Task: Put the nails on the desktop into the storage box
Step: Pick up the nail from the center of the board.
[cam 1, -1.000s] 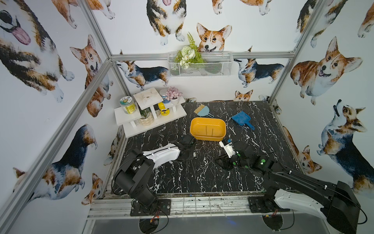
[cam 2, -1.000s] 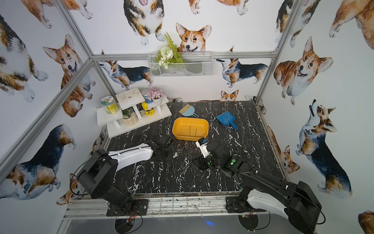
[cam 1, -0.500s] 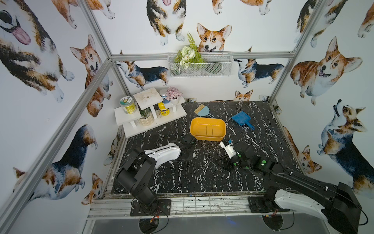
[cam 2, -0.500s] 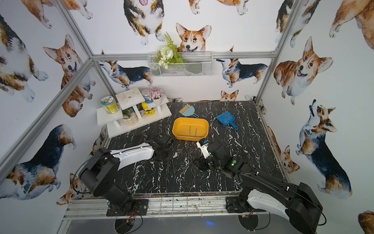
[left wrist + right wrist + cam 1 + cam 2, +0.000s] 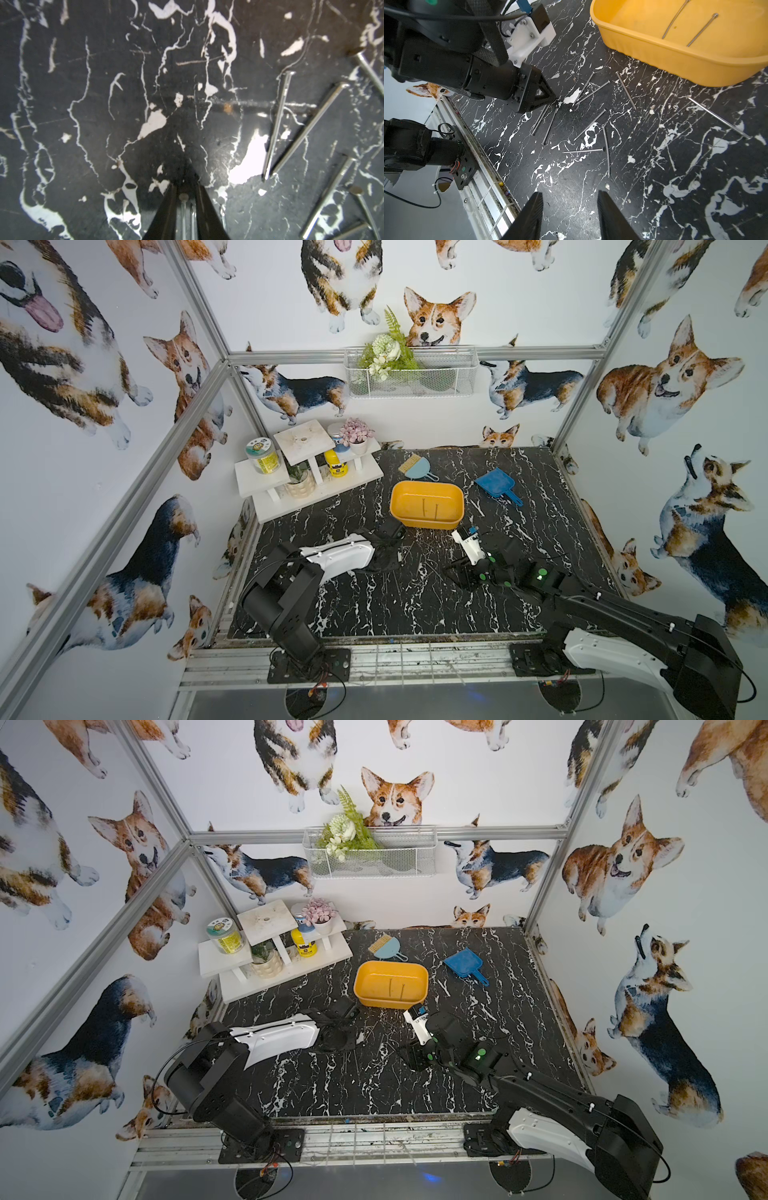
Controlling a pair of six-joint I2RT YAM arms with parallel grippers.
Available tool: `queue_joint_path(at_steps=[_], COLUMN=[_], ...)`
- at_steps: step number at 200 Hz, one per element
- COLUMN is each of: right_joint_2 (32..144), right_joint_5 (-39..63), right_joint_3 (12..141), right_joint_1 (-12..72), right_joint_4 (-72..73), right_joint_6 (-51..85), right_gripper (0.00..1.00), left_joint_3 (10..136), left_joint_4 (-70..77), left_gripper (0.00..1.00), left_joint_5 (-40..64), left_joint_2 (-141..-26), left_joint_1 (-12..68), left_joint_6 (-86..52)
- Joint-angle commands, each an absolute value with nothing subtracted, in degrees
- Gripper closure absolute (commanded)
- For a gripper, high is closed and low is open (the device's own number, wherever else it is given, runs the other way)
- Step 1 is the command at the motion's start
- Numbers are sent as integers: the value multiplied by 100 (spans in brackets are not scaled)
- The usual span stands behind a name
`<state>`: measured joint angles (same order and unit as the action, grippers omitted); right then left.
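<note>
The yellow-orange storage box (image 5: pixel 428 523) (image 5: pixel 390 1002) (image 5: pixel 675 62) stands mid-desktop with two nails (image 5: pixel 424 506) (image 5: pixel 699 31) inside. Several more nails (image 5: pixel 415 547) (image 5: pixel 278 124) (image 5: pixel 591 122) lie scattered on the black veined desktop (image 5: pixel 415 605) in front of it. My left gripper (image 5: pixel 397 559) (image 5: pixel 358 1039) (image 5: pixel 185 187) (image 5: pixel 551 98) is low at the left edge of that scatter, its jaws slightly open around two nails (image 5: pixel 184 199) that lie side by side between the fingers. My right gripper (image 5: pixel 455 570) (image 5: pixel 409 1052) (image 5: pixel 569 195) hovers open to the right of the scatter with nothing between its fingers.
A blue dustpan (image 5: pixel 494 483) and a light-blue brush (image 5: pixel 417 468) lie behind the box. A white tiered shelf (image 5: pixel 307 485) with jars and pots stands at the back left. A wire basket (image 5: pixel 411 373) hangs on the back wall. A metal rail (image 5: pixel 483 166) borders the front edge.
</note>
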<state>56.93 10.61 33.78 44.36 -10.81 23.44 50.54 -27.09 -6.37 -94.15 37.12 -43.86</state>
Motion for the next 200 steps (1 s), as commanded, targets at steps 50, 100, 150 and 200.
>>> queue_joint_path(at_steps=[50, 100, 150, 200], right_joint_2=[5643, 5607, 5614, 5615], right_joint_5=[993, 958, 958, 914], right_joint_3=[3393, 3387, 3400, 3419], right_joint_1=[4441, 4441, 4439, 4438], right_joint_4=[-905, -918, -900, -921], right_joint_6=[2333, 2334, 2307, 2285], right_gripper=[51, 51, 51, 51], left_joint_3=[4973, 5088, 5396, 6039], left_joint_4=[-2799, -2983, -3404, -3880], left_gripper=[85, 99, 100, 100], left_joint_5=[-615, -664, -834, -818], left_joint_2=[-9460, -9461, -9258, -9116], left_joint_1=[3719, 3722, 3661, 3585], left_joint_6=[-4510, -4434, -4239, -3962])
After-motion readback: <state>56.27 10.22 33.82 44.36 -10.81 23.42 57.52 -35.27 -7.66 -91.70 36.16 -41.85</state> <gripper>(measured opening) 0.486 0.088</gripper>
